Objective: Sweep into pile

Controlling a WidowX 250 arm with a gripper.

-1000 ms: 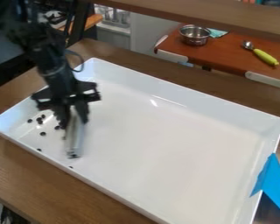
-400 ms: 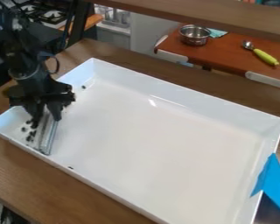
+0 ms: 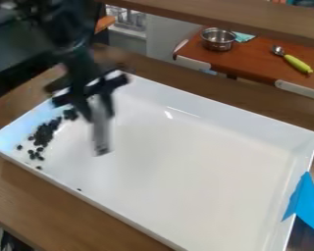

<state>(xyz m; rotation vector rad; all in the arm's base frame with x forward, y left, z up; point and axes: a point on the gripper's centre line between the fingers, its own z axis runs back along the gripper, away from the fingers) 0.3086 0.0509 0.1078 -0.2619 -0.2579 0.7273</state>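
Over the left part of the white tray [image 3: 186, 162], my gripper [image 3: 97, 110] hangs blurred, shut on a pale, flat sweeping tool [image 3: 100, 135] that points downward. Small dark pieces [image 3: 44, 132] lie clustered along the tray's left end, left of the tool, with a few looser ones nearer the front left corner. One single dark piece [image 3: 79, 189] lies apart by the front wall. The gripper hides part of the tray's back left corner.
Blue tape [image 3: 305, 201] is stuck over the tray's right wall. The tray rests on a brown wooden table [image 3: 61, 208]. Behind, a reddish table [image 3: 251, 63] holds a metal pot [image 3: 219, 39] and a spoon with a green handle [image 3: 297, 63]. A wooden shelf edge crosses the top.
The gripper and tool first went left to the tray's left end, then came back right and up. The dark cluster at the left end, largely covered before, is now exposed.
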